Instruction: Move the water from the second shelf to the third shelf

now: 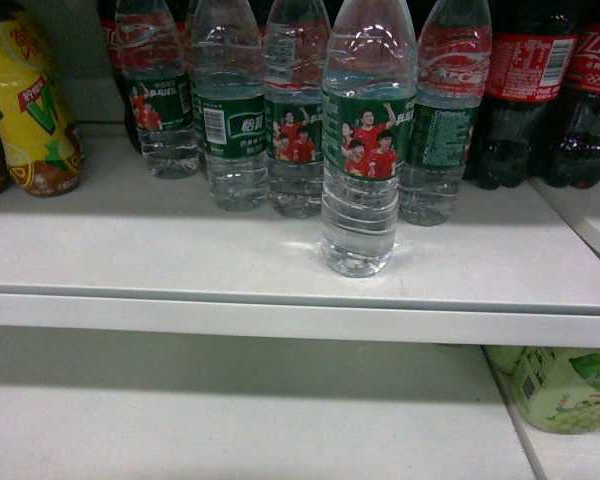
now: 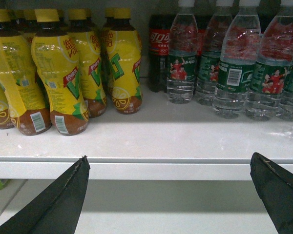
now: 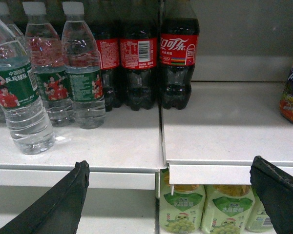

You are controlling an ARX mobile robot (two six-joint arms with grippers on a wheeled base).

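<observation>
Saw the front water bottle cut off above the shoulder in the head view, cap out of frame; caught only a sliver of it at the right edge of the left wrist view. Lost the tops of the cola bottles and most of the yellow drink bottles to the picture's edges. Found the pale green bottles on the lower shelf half hidden under the shelf lip. Could not read the label print. Glimpsed only the dark fingertips of each gripper.
</observation>
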